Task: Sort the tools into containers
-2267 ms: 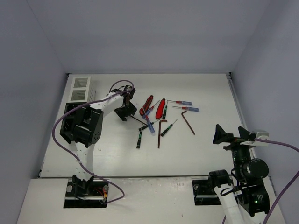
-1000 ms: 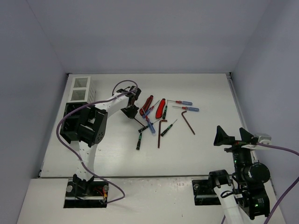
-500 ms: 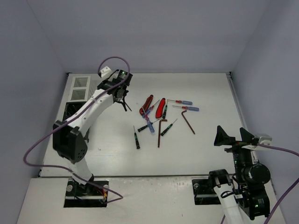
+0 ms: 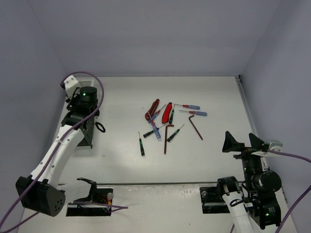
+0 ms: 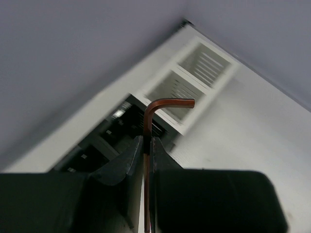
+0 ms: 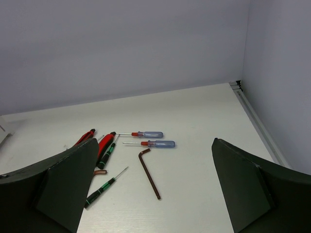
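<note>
**A:** What do the left jaws have?

**B:** They are closed tight on the long leg of a hex key [image 5: 146, 127]. Its bend and short leg stick out past the tips.

**A:** And beyond that?

**B:** The bins, in a row along the left edge of the bench [image 4: 218, 97], running toward its far left corner. The white bins [image 5: 171, 91] are farther out and the black bins [image 5: 109, 131] nearer. The key hangs above the row and looks clear of it. I cannot tell which bin it is over.

**A:** So which step is this?

**B:** Carrying the key to a bin, I'd say, with the drop not yet made. The next move calls for lining the key up over one bin's mouth. Then it must come low enough that the short leg clears the rim before the jaws let go.

**A:** And the right jaws?

**B:** Spread wide and holding nothing, by the near right corner. They are well apart from the other tools [image 4: 167, 112], which lie mid-bench, left to sort.
</note>
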`<state>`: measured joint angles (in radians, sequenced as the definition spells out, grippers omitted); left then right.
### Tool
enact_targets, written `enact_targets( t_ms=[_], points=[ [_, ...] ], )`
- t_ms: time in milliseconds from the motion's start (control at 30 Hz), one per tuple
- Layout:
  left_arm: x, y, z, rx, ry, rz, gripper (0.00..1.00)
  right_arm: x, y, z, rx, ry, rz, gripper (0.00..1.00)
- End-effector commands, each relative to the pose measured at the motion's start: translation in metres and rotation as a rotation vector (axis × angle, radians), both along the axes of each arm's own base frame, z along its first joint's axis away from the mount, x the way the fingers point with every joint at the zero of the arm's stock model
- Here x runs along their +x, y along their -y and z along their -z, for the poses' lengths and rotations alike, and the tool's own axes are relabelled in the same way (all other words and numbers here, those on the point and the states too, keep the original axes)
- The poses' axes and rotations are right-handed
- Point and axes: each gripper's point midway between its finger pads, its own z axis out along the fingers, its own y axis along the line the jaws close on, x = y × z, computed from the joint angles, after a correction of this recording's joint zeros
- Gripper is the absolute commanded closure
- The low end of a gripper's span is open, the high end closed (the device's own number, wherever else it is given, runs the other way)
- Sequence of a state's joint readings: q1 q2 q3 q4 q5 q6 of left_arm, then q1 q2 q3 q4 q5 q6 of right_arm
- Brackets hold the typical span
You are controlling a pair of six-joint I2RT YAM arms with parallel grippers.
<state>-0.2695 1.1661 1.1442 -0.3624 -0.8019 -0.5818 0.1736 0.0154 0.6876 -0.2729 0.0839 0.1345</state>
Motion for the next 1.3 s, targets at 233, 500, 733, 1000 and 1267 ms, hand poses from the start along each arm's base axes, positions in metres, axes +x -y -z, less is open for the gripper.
enact_targets(
  t_ms=[233,500,733,1000,1267],
  points=[
    [-0.023,-0.086,-0.031,0.121,0.152,-0.195,1.0,-0.001,-0.007,-0.02,0.013,0.075,-0.045,0.0],
    [-0.014,-0.106,0.002,0.124,0.156,-0.229,1.0,-0.002,-0.009,-0.02,0.013,0.077,-0.056,0.0],
    [-0.006,-0.104,0.024,0.12,0.133,-0.21,0.94,-0.002,-0.009,-0.02,0.012,0.076,-0.058,0.0],
    [-0.019,-0.096,0.056,0.054,0.131,-0.189,0.91,-0.002,-0.009,-0.02,0.01,0.075,-0.054,0.0],
    [-0.033,-0.097,0.072,0.048,0.082,-0.206,0.74,0.004,-0.009,-0.016,0.008,0.052,-0.052,0.0]
  ],
)
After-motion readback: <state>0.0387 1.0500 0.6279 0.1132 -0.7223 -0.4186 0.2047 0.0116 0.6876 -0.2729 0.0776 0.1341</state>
